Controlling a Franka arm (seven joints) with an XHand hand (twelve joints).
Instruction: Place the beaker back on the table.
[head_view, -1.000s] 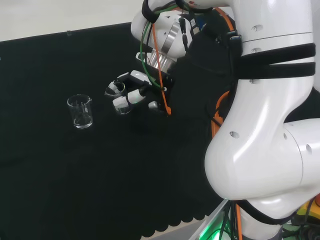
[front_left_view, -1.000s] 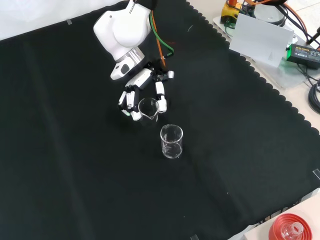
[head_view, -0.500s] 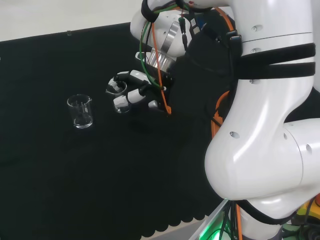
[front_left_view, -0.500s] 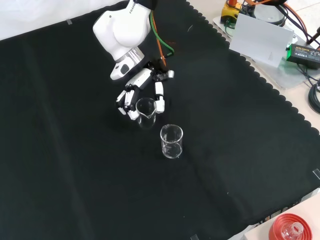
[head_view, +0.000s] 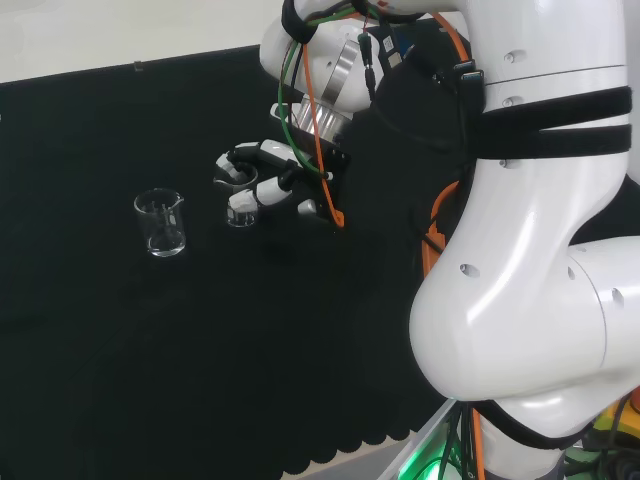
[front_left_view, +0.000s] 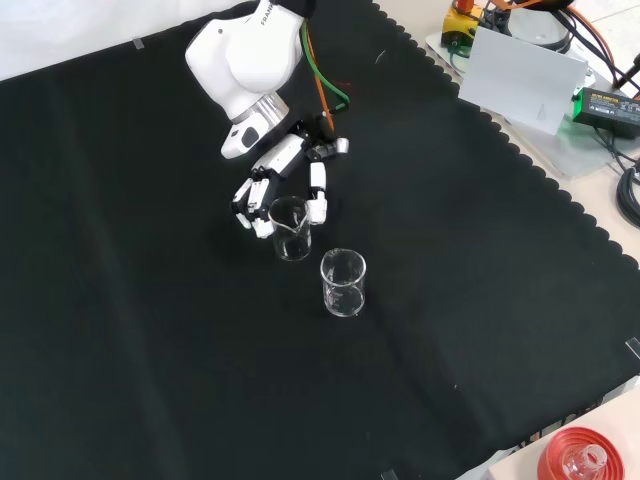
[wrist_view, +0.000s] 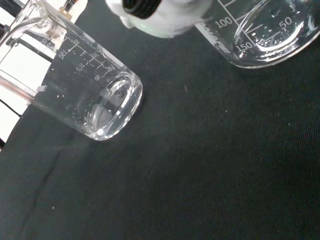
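— Since a second ago, what has moved?

— Only a little: the fingers (front_left_view: 262, 205) have sunk slightly with the beaker (front_left_view: 291, 229), which in the front view now shows more of its wall below them. One second back it sat deeper in their curl. The second beaker (front_left_view: 343, 283) has kept its place.

— Are the fingers shut round the glass?

— They are curled about its upper part, fingers on one side and thumb (front_left_view: 317, 193) on the other, at the rim. Whether they touch the glass or stand just off it, I cannot tell for sure.

— And where is the beaker?

— Upright, directly under the hand (head_view: 262, 178), with its base at or very near the black cloth (front_left_view: 150, 330) of the bench. In the head view it (head_view: 240, 200) sits at the fingertips, to the right of the second beaker (head_view: 161, 222), the two apart. In the front view the second beaker stands just beside it, lower and to the right.

— What does the wrist view give?

— Two clear graduated beakers close up over the cloth: one (wrist_view: 85, 87) seen along its side with its base toward the camera, the other near a blurred white part of the hand (wrist_view: 162, 15).

— Beyond that?

— The arm's white link (front_left_view: 245, 60) rises behind the hand in the front view.
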